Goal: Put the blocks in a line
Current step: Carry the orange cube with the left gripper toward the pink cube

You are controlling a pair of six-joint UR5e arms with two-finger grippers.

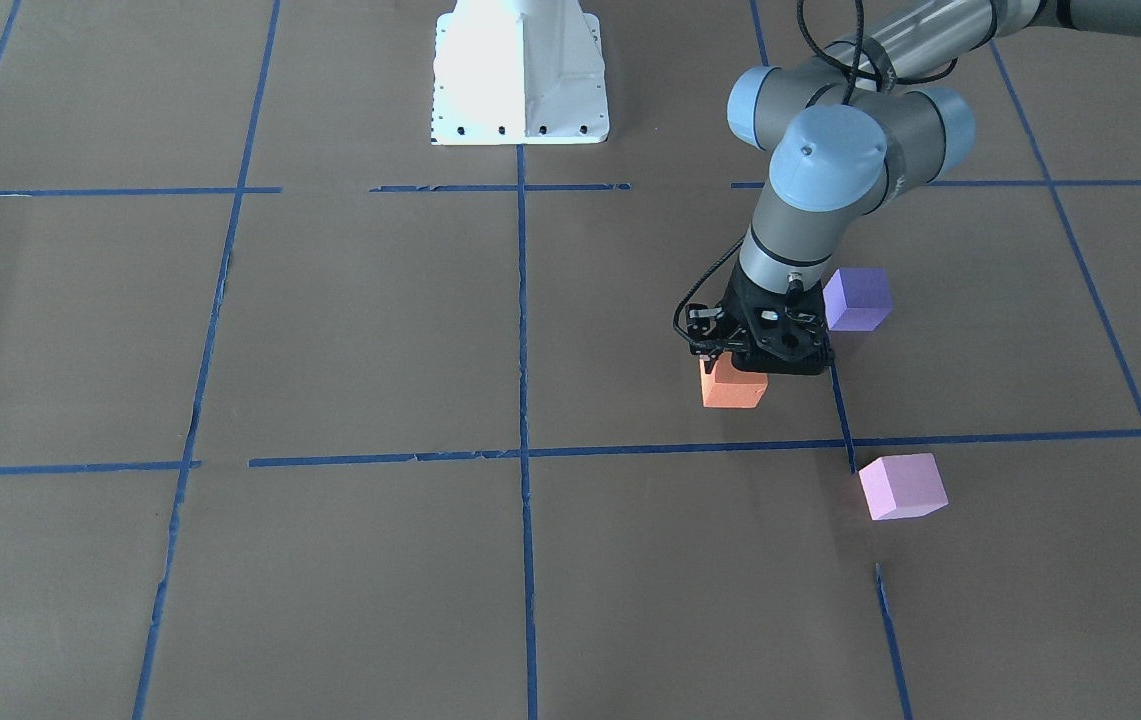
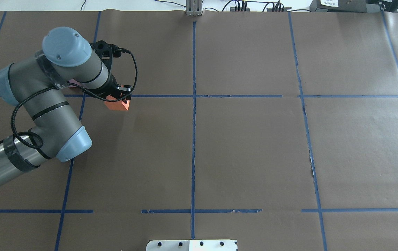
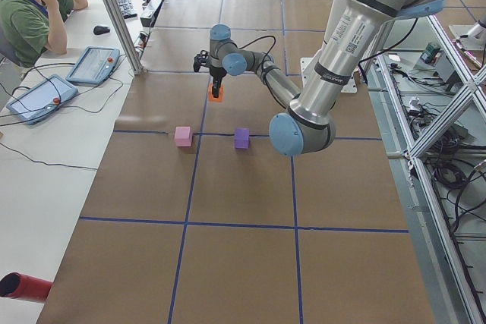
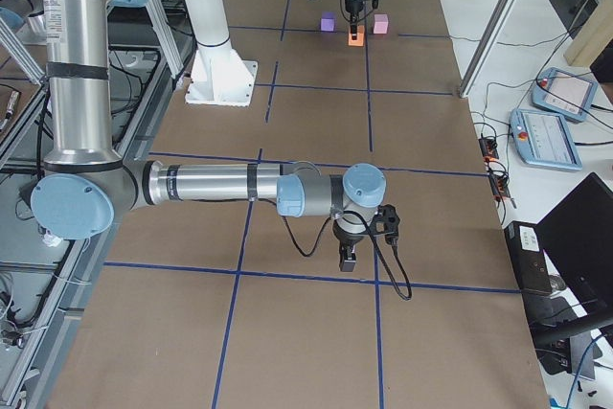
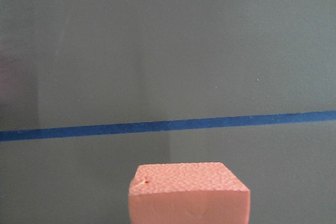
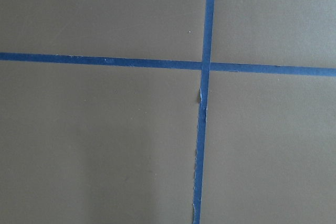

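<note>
The orange block (image 1: 730, 388) is lifted off the table, under my left gripper (image 1: 752, 368), whose jaws stand down around its top and are shut on it. In the left wrist view the orange block (image 5: 189, 192) fills the bottom centre, just short of a blue tape line. The dark purple block (image 1: 857, 298) sits just behind the gripper, towards the robot. The pale pink block (image 1: 902, 486) lies on the operators' side, beside a tape line. My right gripper (image 4: 349, 258) hangs over a tape crossing far from the blocks; I cannot tell if it is open or shut.
Brown paper with a blue tape grid (image 1: 522, 452) covers the table. The white robot base (image 1: 520, 75) stands at the middle of the robot's side. An operator (image 3: 34, 13) sits at a side desk with tablets.
</note>
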